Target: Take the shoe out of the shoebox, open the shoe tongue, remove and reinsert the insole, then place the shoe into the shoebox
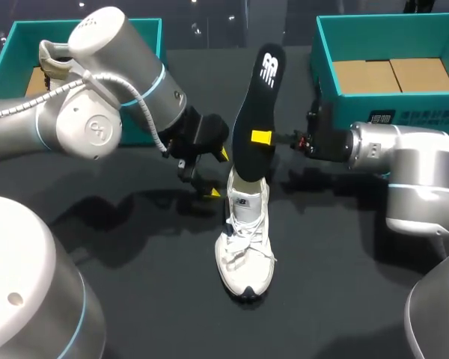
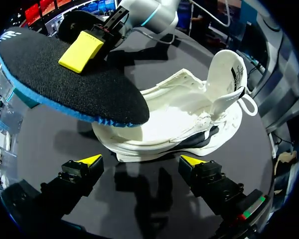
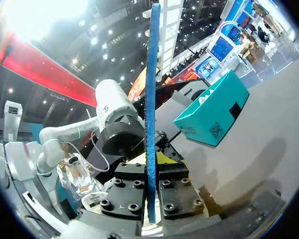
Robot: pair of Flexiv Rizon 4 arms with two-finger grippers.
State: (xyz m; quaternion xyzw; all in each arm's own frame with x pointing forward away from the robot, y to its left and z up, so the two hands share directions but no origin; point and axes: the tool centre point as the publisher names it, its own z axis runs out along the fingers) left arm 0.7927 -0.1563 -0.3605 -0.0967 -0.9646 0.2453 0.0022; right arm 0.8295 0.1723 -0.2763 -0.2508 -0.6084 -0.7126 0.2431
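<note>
A white shoe (image 1: 245, 247) lies on the dark table, toe toward the front edge. A black insole (image 1: 258, 105) with a blue edge stands almost upright, its lower end just above the shoe's opening. My right gripper (image 1: 262, 137) is shut on the insole's middle; in the right wrist view the insole (image 3: 150, 99) shows edge-on between the fingers of the right gripper (image 3: 150, 164). My left gripper (image 1: 215, 173) stands open just left of the shoe's heel, touching nothing. In the left wrist view the shoe (image 2: 189, 114) lies ahead of the open left gripper (image 2: 142, 160), with the insole (image 2: 65, 79) above it.
A teal shoebox (image 1: 344, 105) with a cardboard floor stands at the back right, behind my right arm. A second teal box (image 1: 30, 28) sits at the back left, partly hidden by my left arm. Dark tabletop (image 1: 172, 299) spreads in front of the shoe.
</note>
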